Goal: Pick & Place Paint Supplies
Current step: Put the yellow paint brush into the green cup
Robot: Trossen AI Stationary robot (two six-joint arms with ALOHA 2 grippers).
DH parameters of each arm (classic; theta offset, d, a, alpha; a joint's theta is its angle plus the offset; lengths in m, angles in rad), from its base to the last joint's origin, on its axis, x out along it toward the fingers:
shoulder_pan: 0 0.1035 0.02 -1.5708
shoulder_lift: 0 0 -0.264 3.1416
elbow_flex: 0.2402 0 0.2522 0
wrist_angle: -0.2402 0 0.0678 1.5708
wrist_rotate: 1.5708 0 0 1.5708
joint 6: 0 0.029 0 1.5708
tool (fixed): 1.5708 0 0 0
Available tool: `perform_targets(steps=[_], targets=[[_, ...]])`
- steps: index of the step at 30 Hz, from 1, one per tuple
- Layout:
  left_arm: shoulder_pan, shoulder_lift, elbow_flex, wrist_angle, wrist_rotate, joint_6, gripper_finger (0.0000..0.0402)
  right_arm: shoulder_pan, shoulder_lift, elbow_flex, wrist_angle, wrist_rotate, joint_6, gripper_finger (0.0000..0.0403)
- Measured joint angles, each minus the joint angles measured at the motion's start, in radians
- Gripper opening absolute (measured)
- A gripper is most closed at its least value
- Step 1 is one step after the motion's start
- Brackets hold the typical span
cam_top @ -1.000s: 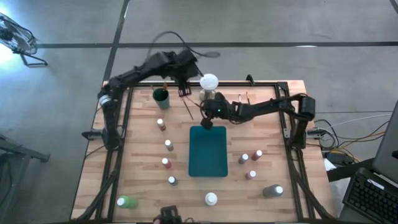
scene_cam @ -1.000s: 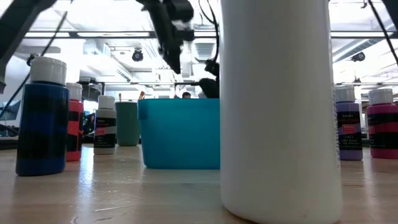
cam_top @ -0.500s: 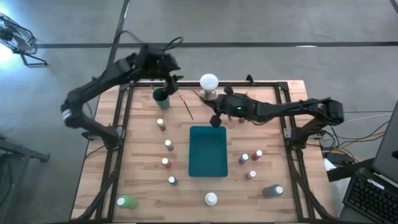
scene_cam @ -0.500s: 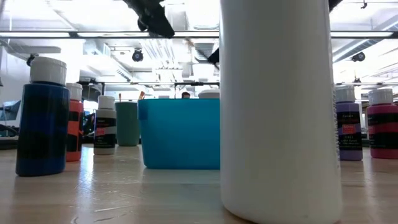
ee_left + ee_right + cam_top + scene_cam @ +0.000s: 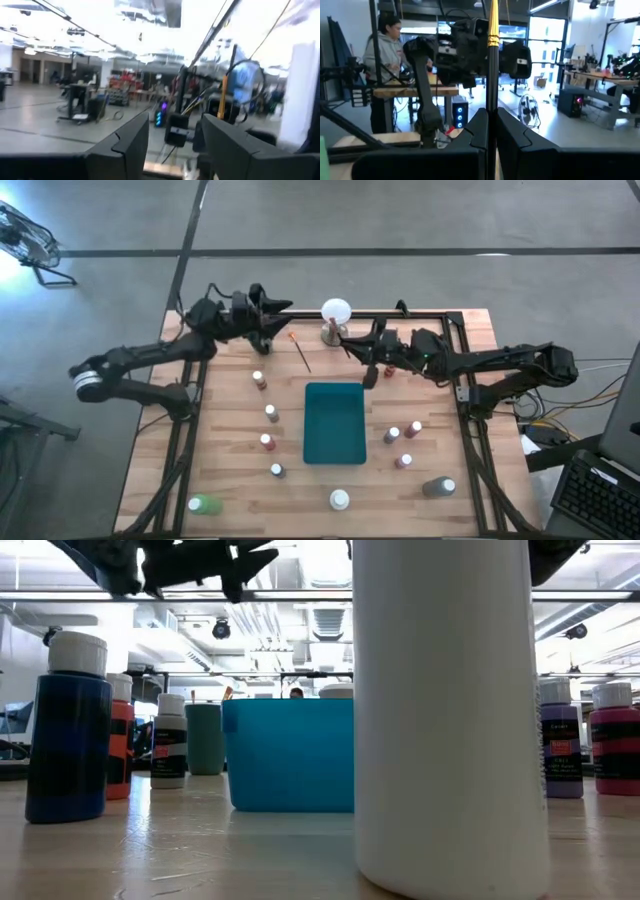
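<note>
My right gripper (image 5: 492, 114) hangs above the table's far middle (image 5: 347, 346), shut on a thin brush (image 5: 493, 45) with a gold band. My left gripper (image 5: 175, 121) is raised over the far left (image 5: 282, 318), open and holding nothing. A second brush (image 5: 300, 352) lies flat on the wood. Small white-capped bottles stand left (image 5: 271, 412) and right (image 5: 403, 461) of the teal tray (image 5: 334, 422). A green bottle (image 5: 203, 504), a white one (image 5: 340, 500) and a grey one (image 5: 438, 487) are near the front edge. My right gripper pinches the brush's dark shaft (image 5: 491, 95), below the gold band, between its two fingers. The fingers come about level, pointing toward the table's left, and lie across the brush. The brush stands upright in the hold, clear of the table.
A white ball on a metal base (image 5: 336, 315) stands at the far edge between the two grippers. A teal cup (image 5: 204, 738) stands far left, under my left arm. In the low view the white bottle (image 5: 445, 710) fills the foreground. A person (image 5: 390, 45) stands beyond the table.
My right gripper, still shut, has risen from the tray's far edge, drawn back toward the right and tipped up to about level. My left gripper, still open, has swung from pointing down near the cup to about level and pulled back toward the left. The lying brush has stayed put.
</note>
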State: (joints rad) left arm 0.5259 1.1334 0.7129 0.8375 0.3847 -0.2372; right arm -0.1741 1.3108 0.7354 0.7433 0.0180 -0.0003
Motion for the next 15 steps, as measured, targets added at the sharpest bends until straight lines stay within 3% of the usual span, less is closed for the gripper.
perform_targets(steps=[5,15], targets=[[-0.065,0.076,0.03,0.075,0.023,-0.029,0.019,0.0,0.02,0.019,-0.005,-0.001,-0.006,0.001],[-0.136,0.241,0.228,-0.053,0.049,0.086,0.019,0.0,0.041,0.037,-0.006,-0.019,-0.005,0.001]])
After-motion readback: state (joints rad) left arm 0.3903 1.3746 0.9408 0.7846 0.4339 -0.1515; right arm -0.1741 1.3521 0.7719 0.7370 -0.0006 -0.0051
